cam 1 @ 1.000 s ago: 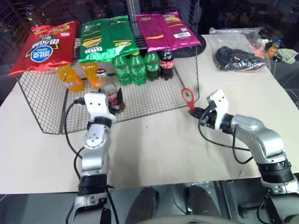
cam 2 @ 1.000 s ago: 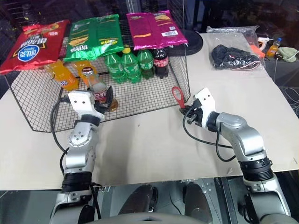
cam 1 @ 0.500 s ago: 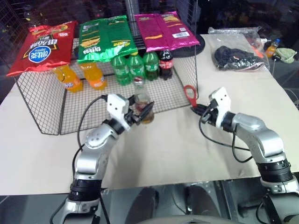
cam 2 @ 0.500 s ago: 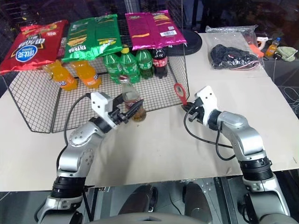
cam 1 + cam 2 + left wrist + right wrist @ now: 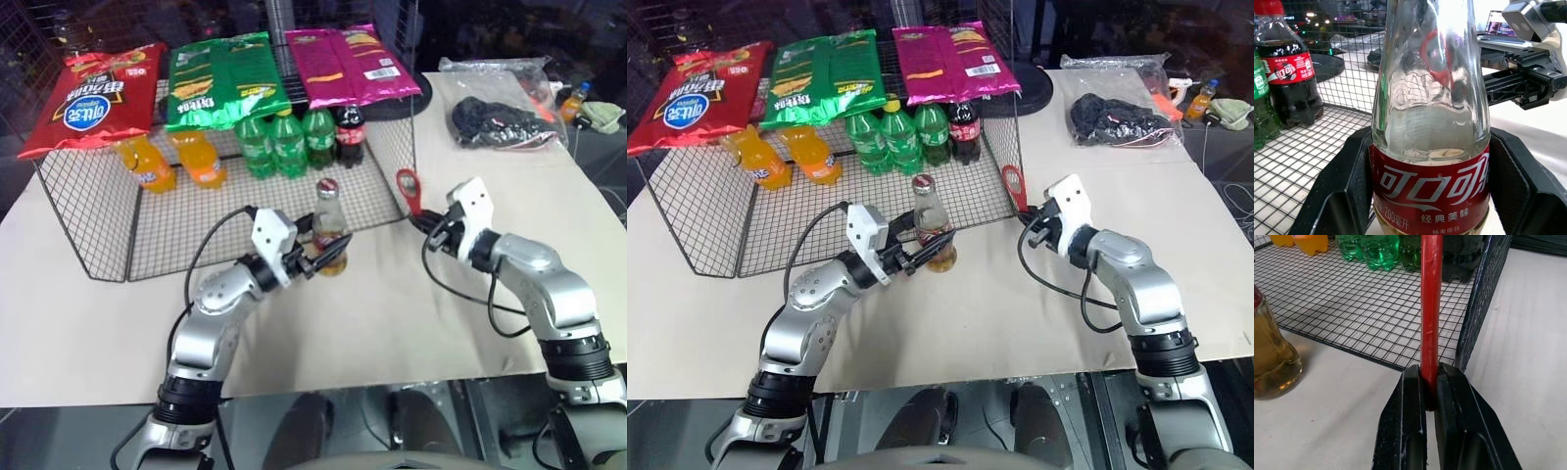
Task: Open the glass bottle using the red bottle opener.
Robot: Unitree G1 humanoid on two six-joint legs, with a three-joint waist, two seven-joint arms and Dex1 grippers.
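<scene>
Bottle [image 5: 330, 227] gripped low, at label, by left jaws [image 5: 312, 262]; held upright above table [image 5: 392, 313] middle, just before wire basket [image 5: 88, 220] front edge. Cap still on. Opener [image 5: 409, 188] clamped by handle tip in shut right jaws [image 5: 434, 228], head up, well apart from cap.

Risks judged: thin handle could twist in clamp when levered; bottle could tilt or slip through jaws, since glass is smooth.

Left wrist view: label script, liquid low. Right wrist view: opener edge-on, pinch seen.
</scene>
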